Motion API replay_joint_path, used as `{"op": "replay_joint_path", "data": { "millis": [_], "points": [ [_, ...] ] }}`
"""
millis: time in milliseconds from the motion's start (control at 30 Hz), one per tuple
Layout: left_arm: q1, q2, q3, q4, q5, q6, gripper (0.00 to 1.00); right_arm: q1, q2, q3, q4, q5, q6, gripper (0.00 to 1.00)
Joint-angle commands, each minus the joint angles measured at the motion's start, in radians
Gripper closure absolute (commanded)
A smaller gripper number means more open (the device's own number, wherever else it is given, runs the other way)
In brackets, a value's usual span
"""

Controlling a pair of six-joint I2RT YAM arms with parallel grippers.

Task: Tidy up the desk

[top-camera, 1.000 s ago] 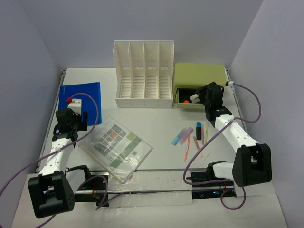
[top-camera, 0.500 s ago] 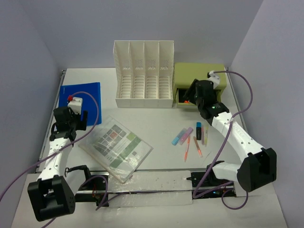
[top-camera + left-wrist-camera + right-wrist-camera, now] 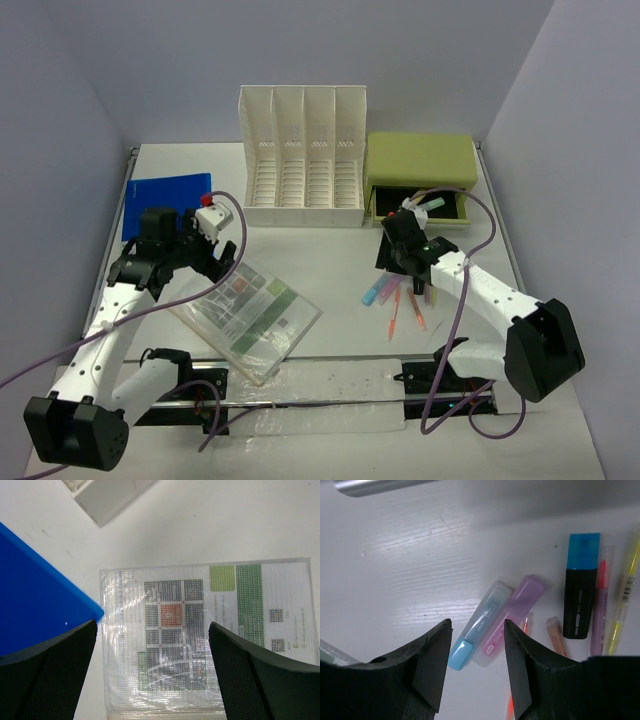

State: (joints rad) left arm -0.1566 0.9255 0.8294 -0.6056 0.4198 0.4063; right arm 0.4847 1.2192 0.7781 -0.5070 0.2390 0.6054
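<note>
While the left gripper [image 3: 152, 645] and right gripper [image 3: 477, 630] gape empty, tidying the large white desk [image 3: 340, 250] looks barely begun.
Clear mesh document pouch [image 3: 250, 310], flat blue folder [image 3: 160, 198] and loose coloured highlighters [image 3: 385, 290] lie outside the white slotted rack [image 3: 303, 160] and green drawer box [image 3: 420, 158].

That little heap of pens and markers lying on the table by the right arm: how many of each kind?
Chunky highlighters: 3 (pale blue, purple, black with blue cap)
Thin pens: 4 (pink, yellow, 2 orange)
Total: 7
</note>
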Motion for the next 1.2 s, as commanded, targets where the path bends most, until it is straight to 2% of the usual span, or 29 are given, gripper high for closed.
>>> {"op": "replay_joint_path", "data": {
  "millis": [0, 167, 233, 333, 500, 800, 1167],
  "points": [
    [-0.037, 0.018, -0.013, 0.043, -0.109, -0.063, 0.01, 0.002, 0.02, -0.03, -0.002, 0.049, 0.042, 0.48],
    [-0.037, -0.001, -0.02, 0.064, -0.141, -0.076, 0.01, 0.003, 0.048, -0.064, 0.039, 0.015, 0.047, 0.55],
    [-0.037, -0.016, -0.027, 0.074, -0.141, -0.078, 0.01, 0.005, 0.072, -0.064, 0.045, 0.007, 0.053, 0.55],
    [-0.037, -0.028, -0.04, 0.084, -0.148, -0.084, 0.01, 0.007, 0.105, -0.053, 0.012, 0.058, 0.062, 0.49],
    [-0.037, -0.024, -0.042, 0.093, -0.169, -0.093, 0.01, 0.006, 0.112, -0.078, 0.008, 0.059, 0.069, 0.48],
    [-0.037, -0.029, -0.05, 0.096, -0.172, -0.093, 0.01, 0.011, 0.16, -0.119, 0.076, -0.01, 0.079, 0.54],
    [-0.037, -0.031, -0.053, 0.099, -0.173, -0.093, 0.01, 0.054, 0.249, -0.1, 0.107, -0.001, 0.083, 0.57]
  ]
}}
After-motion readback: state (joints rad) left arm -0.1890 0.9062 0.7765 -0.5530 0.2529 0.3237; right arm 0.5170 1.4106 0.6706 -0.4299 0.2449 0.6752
